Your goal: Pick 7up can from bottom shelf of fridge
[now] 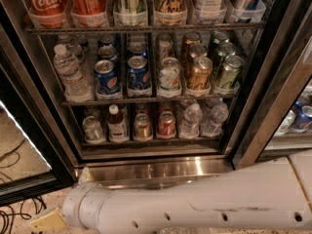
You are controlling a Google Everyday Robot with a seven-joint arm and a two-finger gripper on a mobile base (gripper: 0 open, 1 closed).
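Note:
The fridge stands open in front of me with its black frame and ribbed steel base. The 7up can, pale silvery-grey with a shiny top, stands at the far left of the bottom shelf in a clear holder. To its right stand a small white-capped bottle, a bronze-gold can and a red can. My white arm crosses the bottom of the view. My gripper is at the lower left corner, low in front of the fridge base, below and left of the 7up can and well apart from it.
Two water bottles stand at the right of the bottom shelf. The rack above holds blue Pepsi cans, a large water bottle and gold and green cans. The open door is at left, with cables on the floor.

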